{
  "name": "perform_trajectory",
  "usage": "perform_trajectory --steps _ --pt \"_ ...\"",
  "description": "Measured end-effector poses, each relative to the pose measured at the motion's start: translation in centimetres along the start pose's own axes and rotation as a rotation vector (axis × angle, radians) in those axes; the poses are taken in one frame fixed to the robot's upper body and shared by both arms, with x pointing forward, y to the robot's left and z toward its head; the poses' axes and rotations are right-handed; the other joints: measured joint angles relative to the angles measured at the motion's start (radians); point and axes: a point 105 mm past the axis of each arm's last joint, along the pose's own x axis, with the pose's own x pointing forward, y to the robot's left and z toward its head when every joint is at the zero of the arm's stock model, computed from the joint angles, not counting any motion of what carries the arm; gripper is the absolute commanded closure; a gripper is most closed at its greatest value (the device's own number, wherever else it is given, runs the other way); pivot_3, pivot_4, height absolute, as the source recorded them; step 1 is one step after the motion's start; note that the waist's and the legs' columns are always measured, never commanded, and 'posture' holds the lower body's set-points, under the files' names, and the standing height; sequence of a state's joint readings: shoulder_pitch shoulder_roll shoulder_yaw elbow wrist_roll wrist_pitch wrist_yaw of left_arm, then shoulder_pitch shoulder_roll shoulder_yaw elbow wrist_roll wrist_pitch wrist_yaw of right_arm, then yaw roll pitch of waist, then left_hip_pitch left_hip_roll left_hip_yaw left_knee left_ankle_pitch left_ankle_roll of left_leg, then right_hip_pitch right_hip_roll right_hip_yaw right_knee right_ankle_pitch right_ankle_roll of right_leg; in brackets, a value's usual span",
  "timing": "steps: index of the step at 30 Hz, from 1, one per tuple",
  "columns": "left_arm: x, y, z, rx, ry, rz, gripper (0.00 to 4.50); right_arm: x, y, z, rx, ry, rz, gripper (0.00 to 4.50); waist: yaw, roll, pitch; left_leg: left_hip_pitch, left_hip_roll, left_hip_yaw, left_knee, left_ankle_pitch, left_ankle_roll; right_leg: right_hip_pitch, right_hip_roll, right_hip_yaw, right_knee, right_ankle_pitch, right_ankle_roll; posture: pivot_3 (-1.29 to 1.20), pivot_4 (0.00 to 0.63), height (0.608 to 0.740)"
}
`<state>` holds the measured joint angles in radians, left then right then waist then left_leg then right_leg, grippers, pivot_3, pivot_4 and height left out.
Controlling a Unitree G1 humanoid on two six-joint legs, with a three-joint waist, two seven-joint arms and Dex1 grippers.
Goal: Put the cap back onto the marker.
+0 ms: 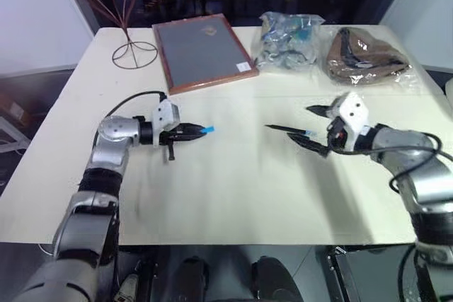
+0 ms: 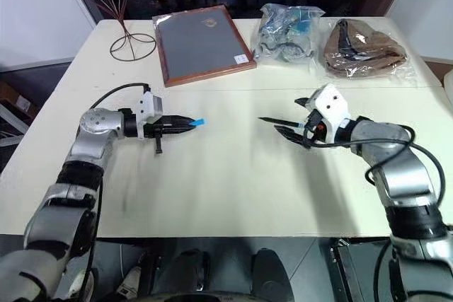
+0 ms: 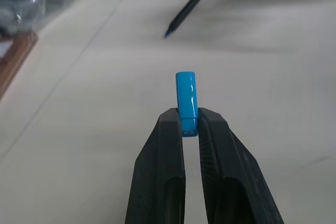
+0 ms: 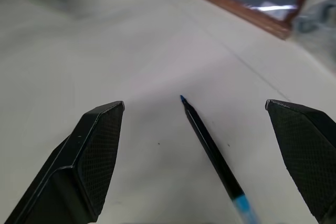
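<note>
Cream and bare across its middle, one table (image 1: pixel 233 196) carries everything we see. We count two pincers, one cap and one marker.

Our left pincer (image 1: pixel 200 131) sits left of centre in the left eye view, its two fingers (image 3: pixel 163 171) closed tight on the cap (image 1: pixel 209 130). That single light-blue cap juts past the fingertips, and the left wrist view shows its lower end clamped between them.

Our right pincer (image 1: pixel 316 129) is at the right of centre, its two fingers (image 4: pixel 89 156) spread wide with nothing held between them. The one marker (image 1: pixel 287 130) lies flat on the table, right of centre, its pointed tip aimed toward the cap and its bluish end just at the right pincer. In the right wrist view the marker (image 4: pixel 210 145) runs between the open fingers, touching neither. Cap and marker are well apart.

Along the upper edge of the frame we count four other things: one wire stand (image 1: pixel 131 51) at upper left, one wood-framed board (image 1: pixel 202 51) beside it, one clear bag (image 1: pixel 287 40) of mixed items, and one bagged brown item (image 1: pixel 364 54) at upper right.
</note>
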<state>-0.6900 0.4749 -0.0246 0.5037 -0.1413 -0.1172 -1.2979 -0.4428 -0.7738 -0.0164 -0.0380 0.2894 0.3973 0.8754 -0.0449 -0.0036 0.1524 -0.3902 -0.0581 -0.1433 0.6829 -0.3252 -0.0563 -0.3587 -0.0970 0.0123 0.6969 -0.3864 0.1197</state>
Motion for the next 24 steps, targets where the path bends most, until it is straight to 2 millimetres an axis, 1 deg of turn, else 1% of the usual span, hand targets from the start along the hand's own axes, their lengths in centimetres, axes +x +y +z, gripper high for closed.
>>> perform_trajectory --steps 3,7,9,13,16,18,22,24 --pt "-0.3 -0.7 0.6 0.004 -0.01 0.026 4.47 1.1 -0.7 -0.6 -0.012 0.019 0.054 0.0 -0.002 0.0 0.0 0.0 0.0 0.001 0.0 0.0 0.0 0.0 0.0 0.0 -0.001 0.0 0.0 0.0 0.15 0.74" --pt "-1.0 -2.0 0.5 -0.011 -0.004 0.071 4.47 2.4 -2.6 -1.7 0.003 0.055 0.08 0.0 -0.006 0.0 0.0 0.0 0.001 0.001 -0.001 0.0 0.0 0.0 0.0 0.0 -0.003 0.0 0.0 0.0 0.15 0.74" --pt "-1.2 -2.5 0.5 -0.021 0.0 0.09 4.47 2.6 -3.0 -2.5 0.006 0.081 0.092 0.0 -0.002 0.0 0.0 0.0 0.001 0.001 -0.001 0.0 0.0 0.0 0.0 0.0 -0.007 0.0 0.0 0.0 0.15 0.74" --pt "-2.0 -3.0 1.0 -0.008 0.013 0.137 4.47 3.5 -3.2 -4.1 0.008 0.112 0.116 0.0 -0.003 0.0 0.0 0.0 0.001 0.001 -0.001 0.0 0.0 0.001 0.0 0.0 -0.008 0.0 0.0 0.0 0.15 0.74" --pt "-2.6 -3.6 1.2 -0.012 0.017 0.157 4.47 3.6 -3.4 -5.4 0.009 0.16 0.121 0.0 -0.003 0.001 0.0 0.0 0.001 0.001 -0.001 0.0 0.0 0.001 0.0 0.0 -0.009 0.0 0.0 0.0 0.15 0.74" --pt "-2.8 -3.6 1.4 -0.012 0.025 0.172 4.47 3.5 -3.4 -6.4 0.012 0.185 0.124 0.0 -0.001 0.001 0.0 0.0 0.001 0.001 -0.001 0.0 0.0 0.001 0.0 0.0 -0.009 0.0 0.0 0.0 0.15 0.74" --pt "-2.9 -3.3 2.1 -0.004 0.011 0.201 4.47 3.7 -3.5 -6.4 -0.007 0.185 0.137 0.0 -0.003 0.001 0.0 0.0 0.001 0.001 -0.001 0.0 0.0 0.001 0.0 0.0 -0.01 0.0 0.0 0.0 0.15 0.74" --pt "-2.9 -3.3 2.2 -0.007 0.013 0.205 4.47 3.9 -3.6 -6.4 -0.014 0.19 0.14 0.0 -0.004 0.001 0.0 0.0 0.001 0.001 -0.001 0.0 0.0 0.001 0.0 0.0 -0.01 0.0 0.0 0.0 0.15 0.74"
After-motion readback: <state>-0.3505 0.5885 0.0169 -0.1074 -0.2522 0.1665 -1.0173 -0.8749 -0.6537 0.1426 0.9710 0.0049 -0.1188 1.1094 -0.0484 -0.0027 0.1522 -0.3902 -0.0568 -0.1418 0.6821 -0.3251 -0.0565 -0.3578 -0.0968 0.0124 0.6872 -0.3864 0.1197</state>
